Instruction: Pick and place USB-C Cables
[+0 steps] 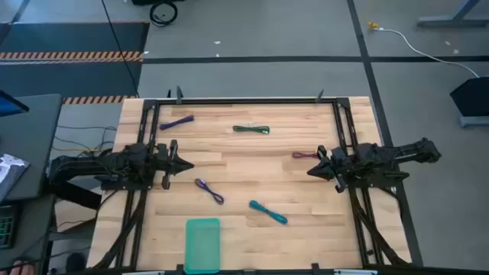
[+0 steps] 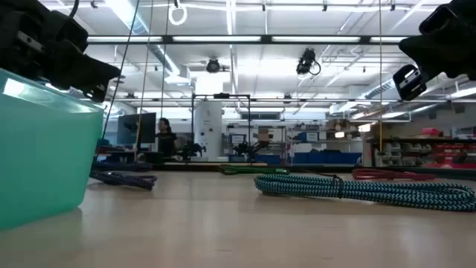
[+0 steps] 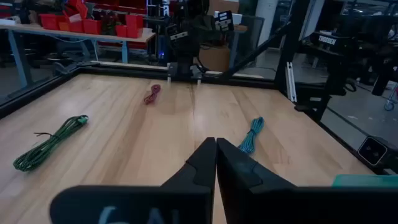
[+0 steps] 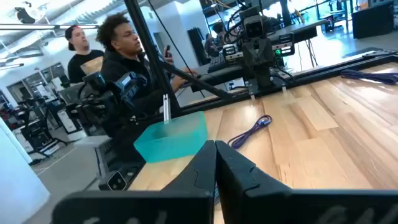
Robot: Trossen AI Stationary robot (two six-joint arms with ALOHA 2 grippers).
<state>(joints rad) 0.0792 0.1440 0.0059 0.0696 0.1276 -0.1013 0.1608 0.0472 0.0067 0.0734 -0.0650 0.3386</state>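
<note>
Wooden table from above: left pincer and right pincer hover at opposite sides, both closed, empty. Blue-purple cable far left, green cable far centre, maroon cable just beside the right pincer, violet cable and teal cable nearer, teal tray at the near edge. Down low, the teal cable lies centre-right. Left wrist: fingertips pressed together. Right wrist: same, with two people beyond the table.

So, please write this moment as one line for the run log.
left claw: shut, waiting at left | right claw: shut, beside maroon cable | cables on table: five | teal tray: no cable inside
</note>
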